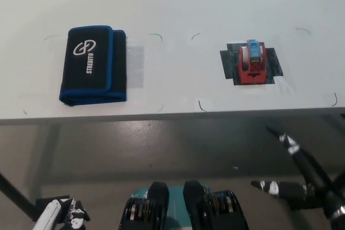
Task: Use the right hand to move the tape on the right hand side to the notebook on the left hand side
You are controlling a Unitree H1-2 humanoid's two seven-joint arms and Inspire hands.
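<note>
Right hand: the black right hand [302,179] hung low at the bottom right, below the table's front edge, fingers spread apart and holding nothing.
Left hand: the white left hand [59,212] rested at the lower left corner, well away from the action; whether it was open or closed could not be told.
Tape: the red tape dispenser [251,63] sat on a dark patch on the right side of the white table [178,4], untouched.
Notebook: the black, blue-edged notebook [92,65] lay flat on the left side, well apart from the tape.
Risk, approach: the hand had to rise past the table edge, and coming up too close could have clipped it.
Risk, grasp: the dispenser looked small and blocky, so an off-centre close could have knocked it over or skidded it away.
Risk, carry: a long sideways reach lay ahead, where a loose hold could have dropped it short.
</note>
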